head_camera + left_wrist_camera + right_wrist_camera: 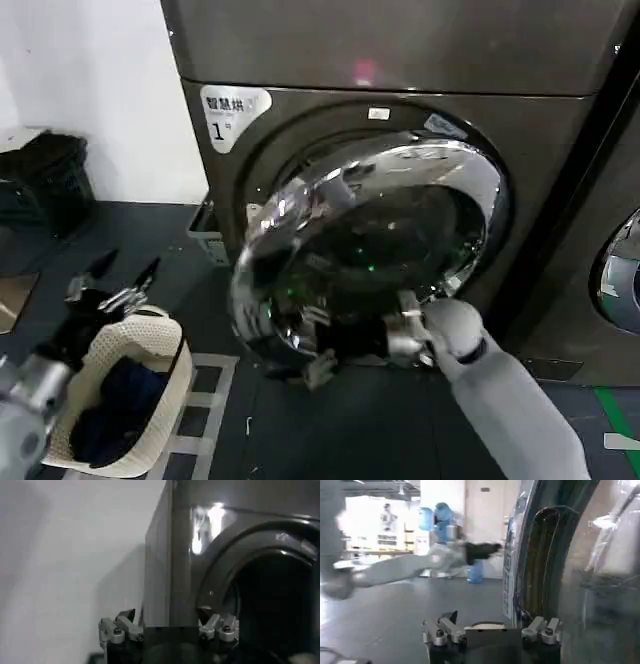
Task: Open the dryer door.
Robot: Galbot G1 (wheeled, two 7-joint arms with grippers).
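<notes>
Nearest in the head view, the left gripper (112, 282) hangs low on the left above a white laundry basket (165, 350) that holds dark clothes (115, 405). Its two fingers are spread apart with nothing between them. The left wrist view shows the same open gripper (167, 622) facing the dryer's (170, 555) front corner, well apart from it, with the pale wall (65, 555) beside the machine.

The right arm (510, 400) reaches up from the lower right, and the right gripper (400, 335) sits at the lower left edge of the door (365, 245), touching or just beside its chrome rim. In the right wrist view, this gripper (492, 627) has its fingers apart, one on either side of the rim (512, 560), seen edge-on; I cannot tell whether they press on it.

The door is partly swung out from the dryer (400, 60), its dark glass tilted toward the left, with the round opening showing behind its upper edge. A white "1" sticker (232, 115) sits at the machine's upper left. To the far right stands a neighbouring machine (620, 270).
</notes>
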